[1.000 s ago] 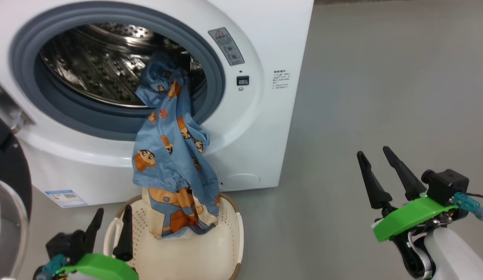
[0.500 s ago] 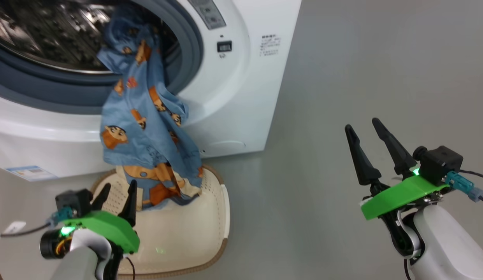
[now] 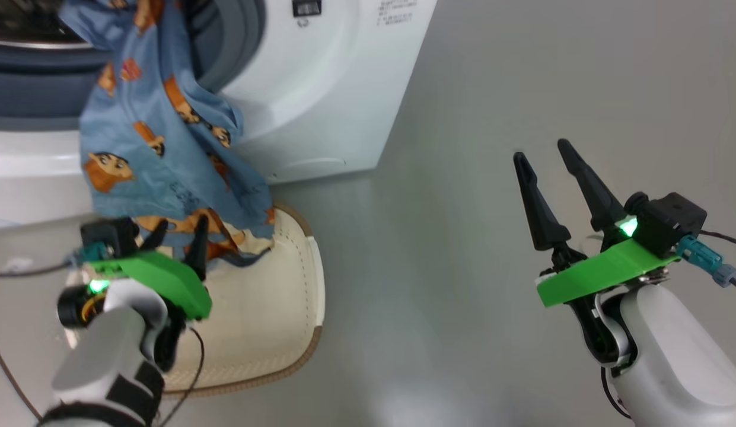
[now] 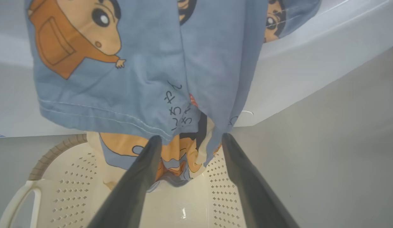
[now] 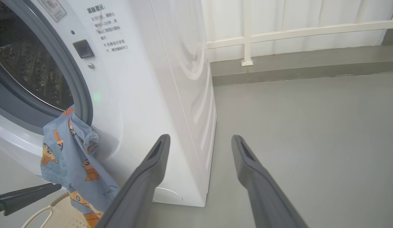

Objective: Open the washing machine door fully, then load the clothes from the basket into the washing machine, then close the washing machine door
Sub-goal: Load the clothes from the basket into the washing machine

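Grey floor (image 3: 462, 118) held the basket (image 3: 284, 308) by the washer (image 3: 320, 89); clothes (image 3: 148, 160) hung from the drum (image 5: 31, 72) into it. Soft, light; likely best pinched at the hem. Left fingers (image 3: 197, 243) and right fingers (image 3: 537, 201) stood spread, empty.

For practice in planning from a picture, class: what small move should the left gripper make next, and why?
Probably ease the left gripper forward and close on the clothes: its open jaws stand at their lower folds, which hang from the washing machine into the basket, not yet loaded.
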You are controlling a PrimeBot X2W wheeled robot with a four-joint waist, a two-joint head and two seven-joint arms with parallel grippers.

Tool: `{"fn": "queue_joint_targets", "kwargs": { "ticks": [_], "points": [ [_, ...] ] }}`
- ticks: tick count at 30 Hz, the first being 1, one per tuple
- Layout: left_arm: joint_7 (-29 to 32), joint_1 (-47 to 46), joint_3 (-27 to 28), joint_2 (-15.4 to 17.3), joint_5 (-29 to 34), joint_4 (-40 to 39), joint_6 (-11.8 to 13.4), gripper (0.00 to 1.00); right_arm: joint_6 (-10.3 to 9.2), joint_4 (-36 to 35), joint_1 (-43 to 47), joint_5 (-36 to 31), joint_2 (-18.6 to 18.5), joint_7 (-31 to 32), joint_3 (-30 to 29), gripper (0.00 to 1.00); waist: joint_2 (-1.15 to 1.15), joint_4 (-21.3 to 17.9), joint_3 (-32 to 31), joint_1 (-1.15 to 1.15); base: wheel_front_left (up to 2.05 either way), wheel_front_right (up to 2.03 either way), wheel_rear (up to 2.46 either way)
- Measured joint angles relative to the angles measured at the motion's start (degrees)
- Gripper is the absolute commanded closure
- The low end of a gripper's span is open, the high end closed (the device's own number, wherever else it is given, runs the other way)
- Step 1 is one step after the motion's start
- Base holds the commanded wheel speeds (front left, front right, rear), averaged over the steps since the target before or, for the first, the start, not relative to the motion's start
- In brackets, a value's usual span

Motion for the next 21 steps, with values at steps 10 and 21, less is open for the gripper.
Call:
{"fn": "queue_joint_targets", "kwargs": {
  "ticks": [10,21],
  "points": [
    [0.31,-8.91,-4.57,2.38,-4.54,3.30,-0.07,0.00,0.00,-4.25,-2.61,-3.01,2.02,0.00,-2.96,0.00,0.00,-1.53,7.89,0.00,0.00,0.00,0.00],
    [-0.79,-15.47,-7.22,3.35,-8.46,6.05,-0.07,0.00,0.00,-6.53,-3.10,-4.83,3.47,-0.01,-5.37,0.00,0.00,-3.12,13.36,0.00,0.00,0.00,0.00]
  ]
}}
